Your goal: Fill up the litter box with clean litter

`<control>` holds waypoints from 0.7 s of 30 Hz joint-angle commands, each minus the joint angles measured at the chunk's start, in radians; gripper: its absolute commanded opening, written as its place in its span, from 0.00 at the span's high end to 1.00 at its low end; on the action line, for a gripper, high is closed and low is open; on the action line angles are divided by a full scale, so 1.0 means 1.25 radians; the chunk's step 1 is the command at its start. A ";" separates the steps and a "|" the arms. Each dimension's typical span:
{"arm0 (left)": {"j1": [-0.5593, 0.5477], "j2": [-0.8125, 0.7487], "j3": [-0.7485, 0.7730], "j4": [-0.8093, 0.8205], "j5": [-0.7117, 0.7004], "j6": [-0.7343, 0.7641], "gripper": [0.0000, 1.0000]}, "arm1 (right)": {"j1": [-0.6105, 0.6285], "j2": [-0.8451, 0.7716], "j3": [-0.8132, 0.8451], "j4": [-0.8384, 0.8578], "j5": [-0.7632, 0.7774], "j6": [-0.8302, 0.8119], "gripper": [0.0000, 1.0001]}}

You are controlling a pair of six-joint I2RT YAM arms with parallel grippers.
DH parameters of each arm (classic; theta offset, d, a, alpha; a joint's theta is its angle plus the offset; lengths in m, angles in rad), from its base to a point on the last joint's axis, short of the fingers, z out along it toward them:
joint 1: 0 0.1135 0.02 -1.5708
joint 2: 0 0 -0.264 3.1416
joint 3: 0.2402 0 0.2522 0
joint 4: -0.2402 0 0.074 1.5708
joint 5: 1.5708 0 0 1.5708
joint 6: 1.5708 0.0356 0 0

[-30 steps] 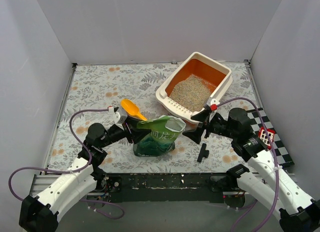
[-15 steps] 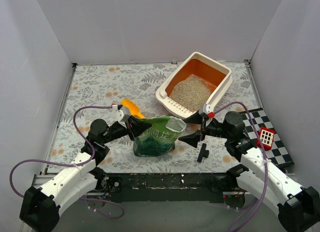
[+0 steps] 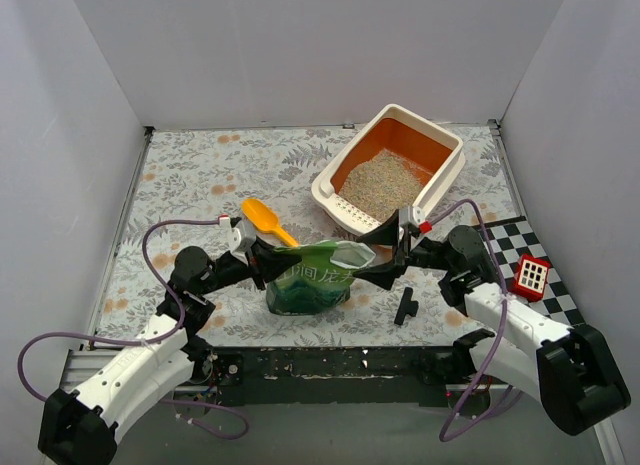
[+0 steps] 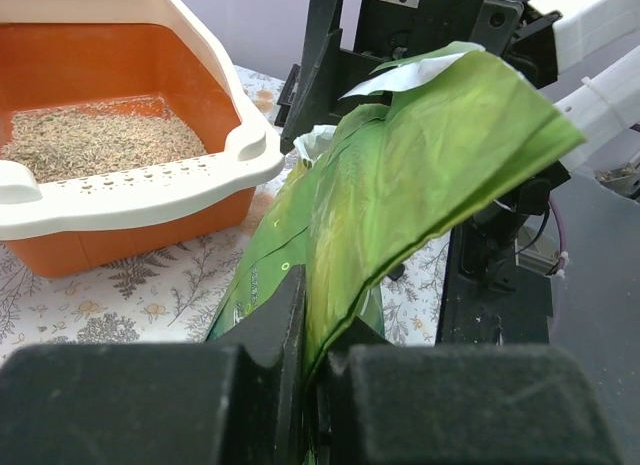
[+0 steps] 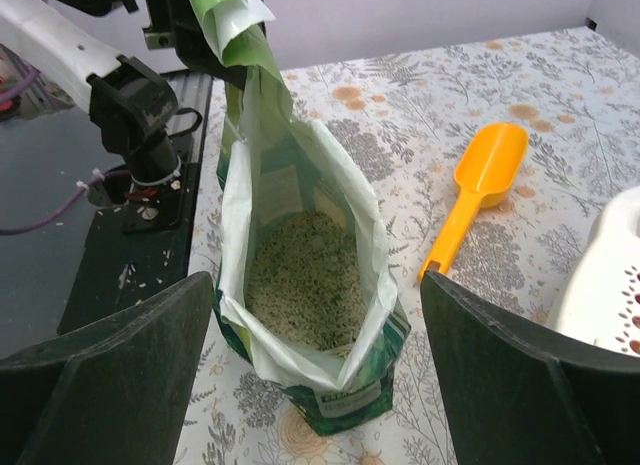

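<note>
The litter box [image 3: 447, 177] stands at the back right, cream outside, orange inside, with a pile of clean litter [image 3: 382, 184] in it; it also shows in the left wrist view [image 4: 150, 180]. The green bag [image 3: 312, 276] stands open at the front centre, with granules inside [image 5: 305, 275]. My left gripper [image 3: 262, 257] is shut on the bag's left top edge [image 4: 400, 185]. My right gripper [image 3: 390, 255] is open, its fingers [image 5: 110, 375] wide on either side of the bag's right end, not touching it.
An orange scoop [image 3: 266, 221] lies on the floral mat left of the litter box, also in the right wrist view [image 5: 478, 185]. A small black part [image 3: 405, 307] lies near the front edge. A red-and-white tag [image 3: 531, 276] sits on a checkered board at right.
My right gripper has moved left and closer to the bag's right end. The left gripper has closed on the bag's edge; the bag's top flap has shifted slightly.
</note>
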 commanded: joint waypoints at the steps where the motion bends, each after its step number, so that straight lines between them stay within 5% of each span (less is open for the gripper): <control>1: 0.001 -0.026 0.006 0.030 0.008 -0.014 1.00 | -0.004 0.057 -0.006 0.246 -0.052 0.108 0.11; 12: 0.002 -0.040 0.001 0.039 -0.001 -0.035 1.00 | -0.004 0.280 -0.036 0.777 -0.079 0.417 0.27; 21: 0.002 -0.042 0.010 0.010 -0.004 -0.026 1.00 | -0.004 0.318 -0.025 0.840 -0.062 0.445 0.33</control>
